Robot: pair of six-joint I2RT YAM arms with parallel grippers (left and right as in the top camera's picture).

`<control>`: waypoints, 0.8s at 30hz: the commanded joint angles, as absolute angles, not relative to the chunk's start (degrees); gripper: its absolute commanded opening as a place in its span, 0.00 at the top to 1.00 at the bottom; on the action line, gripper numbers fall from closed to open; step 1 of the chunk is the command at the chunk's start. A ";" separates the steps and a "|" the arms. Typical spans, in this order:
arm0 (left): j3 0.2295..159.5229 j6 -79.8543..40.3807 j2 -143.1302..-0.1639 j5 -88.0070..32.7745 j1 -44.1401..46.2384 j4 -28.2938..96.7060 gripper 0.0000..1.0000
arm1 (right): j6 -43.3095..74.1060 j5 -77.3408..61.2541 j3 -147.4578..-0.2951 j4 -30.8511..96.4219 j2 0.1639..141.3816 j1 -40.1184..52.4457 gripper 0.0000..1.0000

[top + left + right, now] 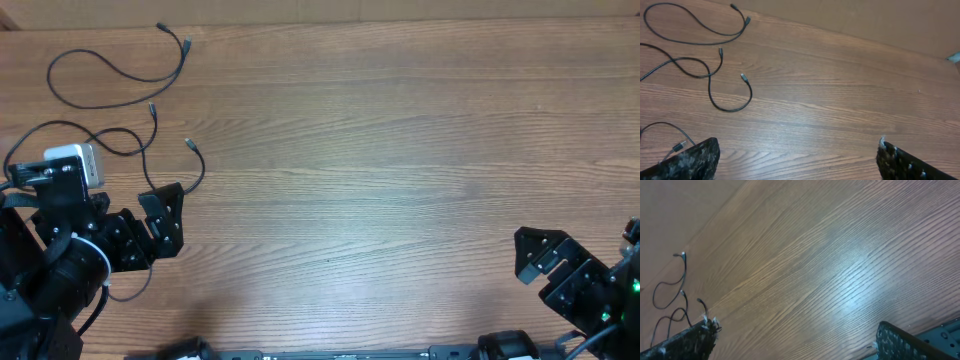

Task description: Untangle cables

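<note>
1. Risk: the three thin, flexible black cables lie in loose loops at the far left. Two seem to cross, so pulling one may drag the other.
2. Risk: slim cords lying flat on the smooth wood-grain table may slip from a pinch.
3. Left gripper: jaws apart, empty, near the cables. Right gripper: likewise, well apart from them.

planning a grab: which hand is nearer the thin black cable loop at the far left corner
Left. The left hand sits near the thin black cable loop; the right hand is far to its right.
</note>
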State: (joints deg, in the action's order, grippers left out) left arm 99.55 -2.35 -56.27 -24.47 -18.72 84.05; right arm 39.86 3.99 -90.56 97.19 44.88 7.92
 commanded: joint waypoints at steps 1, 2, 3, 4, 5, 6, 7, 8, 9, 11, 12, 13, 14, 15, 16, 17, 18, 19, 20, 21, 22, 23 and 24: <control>100.12 -0.82 -56.25 -25.08 -18.61 83.85 0.00 | 40.07 7.11 -90.32 97.01 44.84 8.21 0.00; 100.12 -0.82 -56.25 -25.08 -18.61 83.85 0.00 | 40.07 8.01 -90.32 97.01 44.84 8.21 0.00; 100.12 -0.82 -56.25 -25.08 -18.61 83.85 0.00 | 40.05 8.99 -90.30 97.03 44.84 8.21 0.00; 100.12 -0.82 -56.25 -25.08 -18.61 83.85 0.00 | 39.97 9.65 -90.21 97.03 44.86 8.19 0.00; 100.12 -0.82 -56.25 -25.08 -18.61 83.85 0.00 | 38.39 9.85 -90.02 97.03 44.84 8.21 0.00; 100.12 -0.82 -56.25 -25.08 -18.61 83.85 0.00 | 37.21 9.78 -89.95 97.01 44.84 8.21 0.00; 100.12 -0.82 -56.25 -25.08 -18.61 83.85 0.00 | 36.05 9.80 -89.95 97.01 44.84 8.21 0.00; 100.12 -0.82 -56.25 -25.08 -18.61 83.85 0.00 | 35.20 9.80 -89.95 97.01 44.84 8.21 0.00; 100.12 -0.82 -56.25 -25.08 -18.61 83.85 0.00 | 34.30 9.78 -89.95 97.01 44.84 8.21 0.00; 100.12 -0.82 -56.25 -25.08 -18.61 83.85 0.01 | 31.48 9.41 -89.93 96.92 44.84 8.21 0.00; 100.12 -0.82 -56.25 -25.08 -18.61 83.85 0.00 | 30.59 9.30 -89.93 96.64 44.84 8.21 0.00; 100.12 -0.82 -56.25 -25.08 -18.61 83.85 0.00 | 29.23 8.93 -89.93 96.07 44.80 8.21 0.00; 100.12 -0.82 -56.25 -25.08 -18.61 83.83 0.00 | 27.75 8.84 -89.93 95.20 44.62 8.21 0.00; 100.12 -0.82 -56.25 -25.08 -18.61 83.85 0.00 | 25.34 8.58 -89.93 93.69 44.14 8.14 0.00; 100.12 -0.82 -56.25 -25.08 -18.61 83.85 0.00 | 23.99 8.36 -89.93 92.90 43.81 8.12 0.00; 100.12 -0.82 -56.25 -25.08 -18.61 83.85 0.00 | 22.15 7.79 -89.93 91.94 43.31 8.12 0.00; 100.12 -0.82 -56.25 -25.08 -18.61 83.85 0.00 | 20.40 7.07 -89.73 91.00 42.61 8.10 0.00; 100.12 -0.82 -56.25 -25.08 -18.61 83.85 0.00 | 19.25 6.33 -89.06 90.17 41.74 7.92 0.00; 100.12 -0.82 -56.25 -25.08 -18.61 83.85 0.00 | 18.96 6.17 -88.36 89.67 41.08 7.73 0.00; 100.12 -0.82 -56.25 -25.08 -18.61 83.85 0.00 | 18.65 6.15 -86.52 88.55 39.77 7.38 0.00; 100.12 -0.82 -56.25 -25.08 -18.61 83.85 0.00 | 18.20 6.09 -85.03 87.64 38.81 7.18 0.00; 100.12 -0.82 -56.25 -25.08 -18.61 83.85 0.00 | 17.10 5.65 -82.50 85.89 37.34 6.94 0.00; 100.12 -0.82 -56.25 -25.08 -18.61 83.85 0.01 | 15.33 4.91 -79.72 83.85 35.81 6.87 0.00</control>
